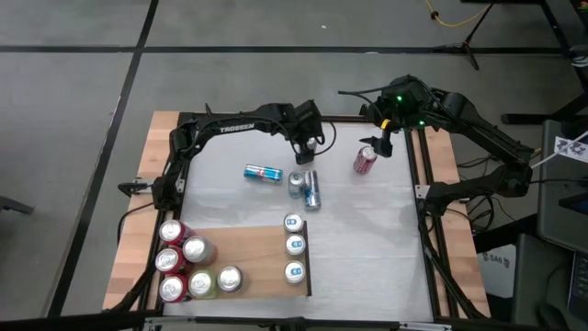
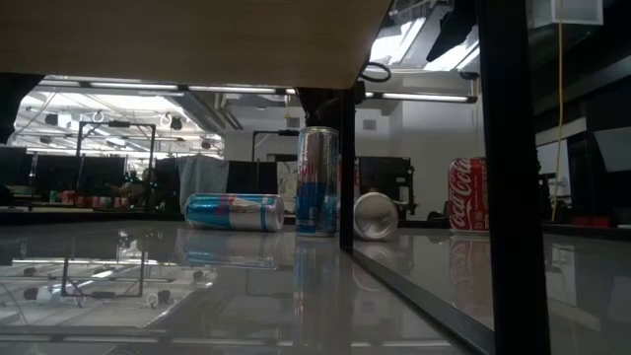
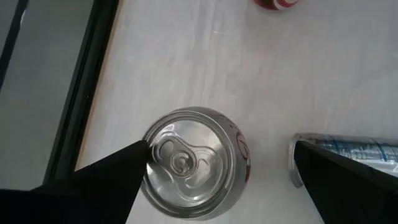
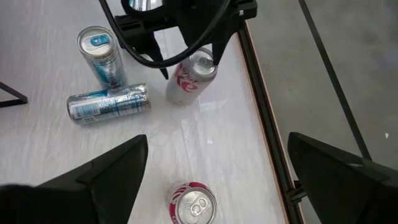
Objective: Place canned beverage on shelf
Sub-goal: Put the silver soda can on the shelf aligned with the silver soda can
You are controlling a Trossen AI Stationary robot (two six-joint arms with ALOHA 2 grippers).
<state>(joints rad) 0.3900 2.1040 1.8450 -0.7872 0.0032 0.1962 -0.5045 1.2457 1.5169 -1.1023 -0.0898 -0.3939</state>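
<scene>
A silver can with red lettering (image 3: 193, 165) stands upright near the table's far edge, also seen in the right wrist view (image 4: 188, 79). My left gripper (image 3: 221, 145) hangs open just above it, pointing steeply down, one finger on either side of the can's top (image 4: 186, 59). In the high view this gripper (image 1: 308, 152) hides the can. My right gripper (image 4: 217, 138) waits open, high over the far right (image 1: 384, 138), above an upright red can (image 4: 193, 204). The shelf (image 1: 248, 248), a light-brown panel at the near side, carries several upright cans.
Beside the silver can, a slim blue can (image 1: 296, 184) stands upright, and a blue can (image 1: 312, 191) lies next to it. Another blue can (image 1: 263, 173) lies further left. A red can (image 1: 365, 161) stands at the far right. Dark frame rails (image 1: 423, 211) run along the table's sides.
</scene>
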